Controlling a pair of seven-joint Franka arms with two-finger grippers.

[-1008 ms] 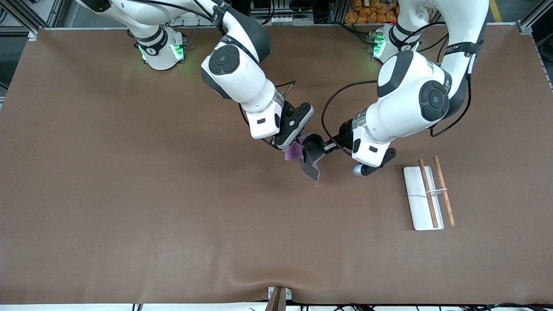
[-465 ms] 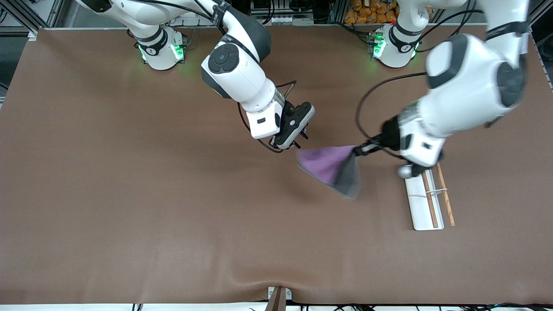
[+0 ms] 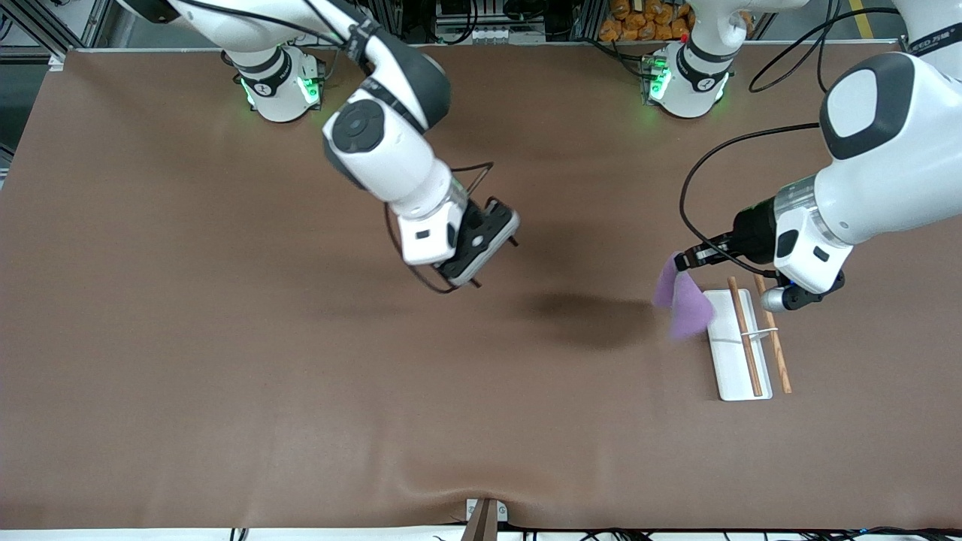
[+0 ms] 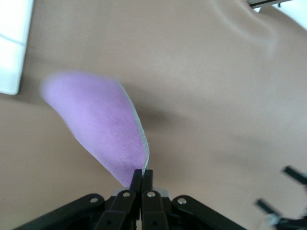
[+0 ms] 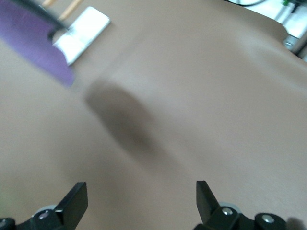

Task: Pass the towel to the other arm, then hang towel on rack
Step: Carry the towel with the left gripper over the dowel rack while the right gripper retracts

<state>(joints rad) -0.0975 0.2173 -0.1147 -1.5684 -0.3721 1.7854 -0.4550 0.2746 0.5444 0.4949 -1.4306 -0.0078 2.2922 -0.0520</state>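
Observation:
My left gripper (image 3: 680, 261) is shut on a corner of the towel (image 3: 682, 299), which hangs purple face out in the air beside the rack, over the rack's end toward the robots. In the left wrist view the towel (image 4: 103, 129) hangs from my closed fingertips (image 4: 143, 178). The rack (image 3: 733, 353) has a white base, two wooden rods (image 3: 745, 336) and a thin white crosspiece; it lies at the left arm's end of the table. My right gripper (image 3: 496, 244) is open and empty over the middle of the table. It also shows in its wrist view (image 5: 141, 191).
The brown table mat (image 3: 301, 376) has a raised wrinkle at its edge nearest the front camera. A dark shadow (image 3: 586, 312) lies on the mat beside the towel. The rack's base corner (image 4: 12, 48) shows in the left wrist view.
My left gripper has carried the towel away from the right gripper to the rack's side. My right gripper let go, opened and drew back toward its own end.

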